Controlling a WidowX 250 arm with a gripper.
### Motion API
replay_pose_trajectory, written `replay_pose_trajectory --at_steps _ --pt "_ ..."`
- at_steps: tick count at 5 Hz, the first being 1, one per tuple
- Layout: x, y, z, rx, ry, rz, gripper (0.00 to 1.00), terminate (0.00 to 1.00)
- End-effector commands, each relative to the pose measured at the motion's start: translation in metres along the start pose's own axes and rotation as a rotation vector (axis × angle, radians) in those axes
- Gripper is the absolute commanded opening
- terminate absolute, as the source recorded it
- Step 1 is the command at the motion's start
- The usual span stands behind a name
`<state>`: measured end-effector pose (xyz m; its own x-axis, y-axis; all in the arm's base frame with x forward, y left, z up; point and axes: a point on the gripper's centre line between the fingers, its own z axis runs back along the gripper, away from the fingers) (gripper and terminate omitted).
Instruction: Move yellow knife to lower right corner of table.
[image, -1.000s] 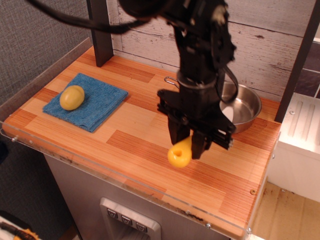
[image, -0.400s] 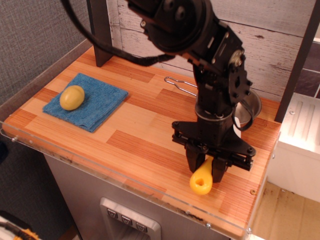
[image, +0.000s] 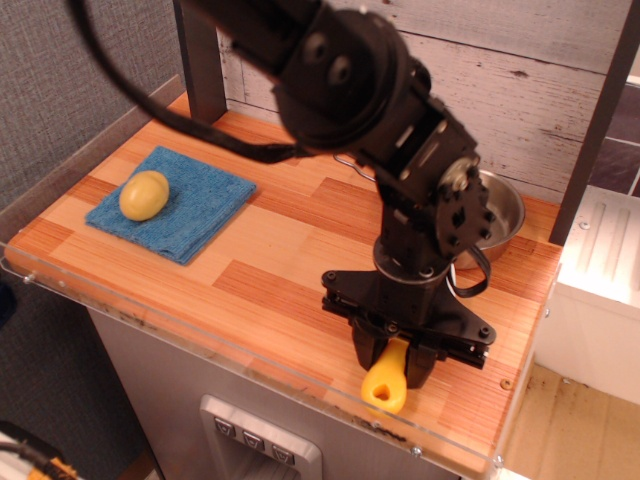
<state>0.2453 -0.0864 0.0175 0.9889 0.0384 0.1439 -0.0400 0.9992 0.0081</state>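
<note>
My black gripper (image: 396, 364) is shut on the yellow knife (image: 386, 380) and holds it low over the front right part of the wood-plank table (image: 270, 290). Only the chunky yellow handle with the hole at its end shows below the fingers (image: 368, 348). The white blade partly shows behind the gripper. The handle end hangs near the clear plastic rim at the table's front edge. I cannot tell whether it touches the surface.
A roundish yellow potato (image: 144, 195) lies on a folded blue cloth (image: 175, 202) at the left. A metal bowl (image: 492, 212) stands at the back right, partly behind the arm. A dark post (image: 200, 60) stands at the back left.
The gripper has carried the knife from the table's middle right towards the front right edge and lower, then shifted slightly left and nearer the front rim.
</note>
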Motion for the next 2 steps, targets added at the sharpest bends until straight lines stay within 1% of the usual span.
replay_pose_trajectory --at_steps 1,2 --pt "-0.0014 0.0006 0.0006 -0.027 -0.003 -0.005 0.0 0.0" --pt "-0.0016 0.0027 -0.0045 -0.039 0.027 -0.008 0.0 0.0"
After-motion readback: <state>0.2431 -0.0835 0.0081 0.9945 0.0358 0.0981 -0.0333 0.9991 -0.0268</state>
